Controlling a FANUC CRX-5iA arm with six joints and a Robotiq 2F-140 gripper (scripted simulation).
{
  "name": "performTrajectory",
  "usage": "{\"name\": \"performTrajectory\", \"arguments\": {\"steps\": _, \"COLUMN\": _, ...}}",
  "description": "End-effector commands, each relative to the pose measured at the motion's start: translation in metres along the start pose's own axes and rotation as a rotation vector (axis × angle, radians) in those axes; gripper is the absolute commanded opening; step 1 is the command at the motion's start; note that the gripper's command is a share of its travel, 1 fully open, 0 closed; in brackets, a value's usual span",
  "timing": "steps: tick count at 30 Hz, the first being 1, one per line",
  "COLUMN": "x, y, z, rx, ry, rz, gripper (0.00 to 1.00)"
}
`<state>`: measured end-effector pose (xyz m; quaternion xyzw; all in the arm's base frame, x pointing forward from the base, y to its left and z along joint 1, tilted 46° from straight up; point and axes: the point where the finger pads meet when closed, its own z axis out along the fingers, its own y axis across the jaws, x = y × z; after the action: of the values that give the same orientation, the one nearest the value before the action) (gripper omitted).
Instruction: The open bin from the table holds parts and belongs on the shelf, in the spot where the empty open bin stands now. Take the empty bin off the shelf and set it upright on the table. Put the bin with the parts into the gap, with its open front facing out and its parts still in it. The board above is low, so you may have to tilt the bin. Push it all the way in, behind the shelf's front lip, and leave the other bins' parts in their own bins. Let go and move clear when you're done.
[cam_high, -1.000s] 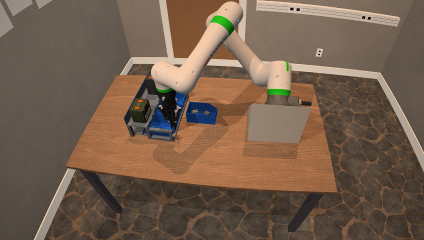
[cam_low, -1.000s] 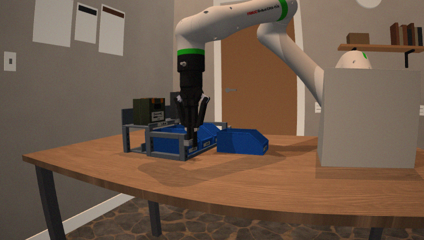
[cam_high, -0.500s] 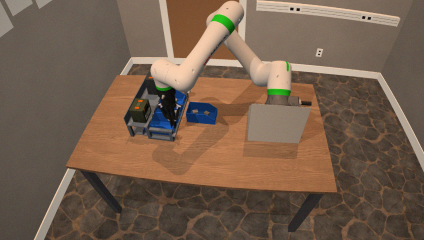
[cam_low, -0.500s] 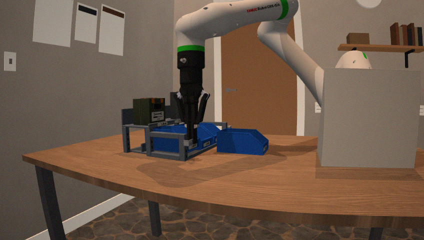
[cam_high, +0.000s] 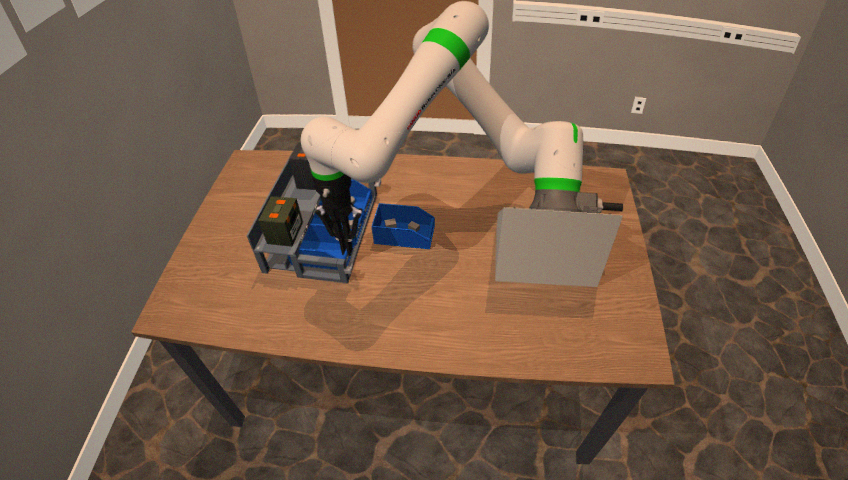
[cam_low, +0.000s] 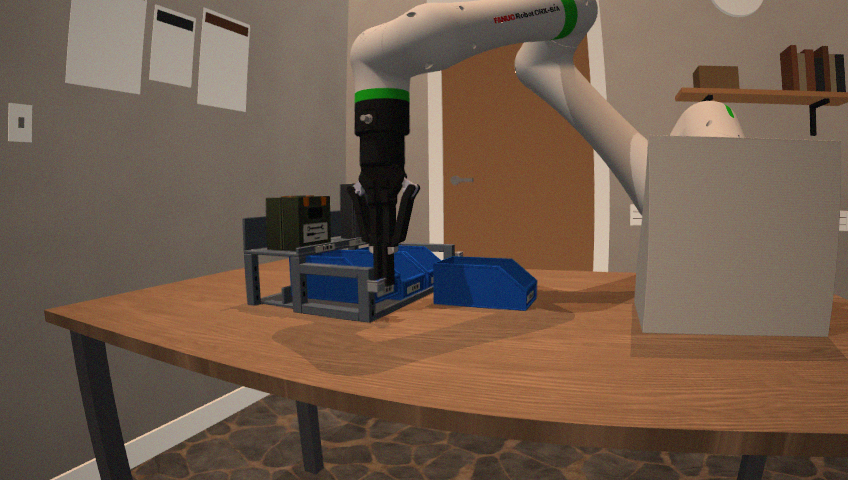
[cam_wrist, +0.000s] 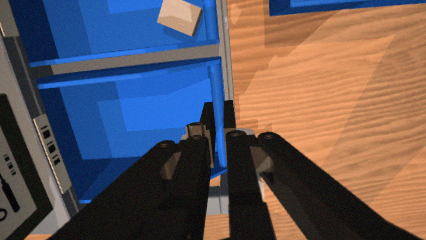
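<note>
Wrist view showed black two-finger end effector (cam_high: 345, 245) (cam_low: 382, 280) (cam_wrist: 220, 115) closed on front lip of empty blue plastic bin (cam_high: 324, 237) (cam_low: 333, 286) (cam_wrist: 150, 112).

The end effector (cam_high: 346, 249) (cam_low: 383, 281) (cam_wrist: 220, 115) has risen slightly, bringing the empty bin's front wall (cam_low: 395, 290) (cam_wrist: 218, 95) up with it.
</note>
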<state>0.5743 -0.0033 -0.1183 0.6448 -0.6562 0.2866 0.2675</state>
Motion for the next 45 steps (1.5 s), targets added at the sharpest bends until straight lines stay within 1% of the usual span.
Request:
{"name": "performTrajectory", "arguments": {"steps": 1, "x": 0.0, "y": -0.001, "z": -0.001, "rx": 0.002, "ry": -0.001, "rz": 0.0, "gripper": 0.1}}
{"name": "performTrajectory", "arguments": {"steps": 23, "x": 0.0, "y": 0.005, "z": -0.001, "rx": 0.002, "ry": -0.001, "rz": 0.0, "gripper": 0.1}}
{"name": "performTrajectory", "arguments": {"steps": 33, "x": 0.0, "y": 0.016, "z": -0.001, "rx": 0.002, "ry": -0.001, "rz": 0.0, "gripper": 0.1}}
{"name": "performTrajectory", "arguments": {"steps": 45, "x": 0.0, "y": 0.042, "z": -0.001, "rx": 0.002, "ry": -0.001, "rz": 0.0, "gripper": 0.1}}
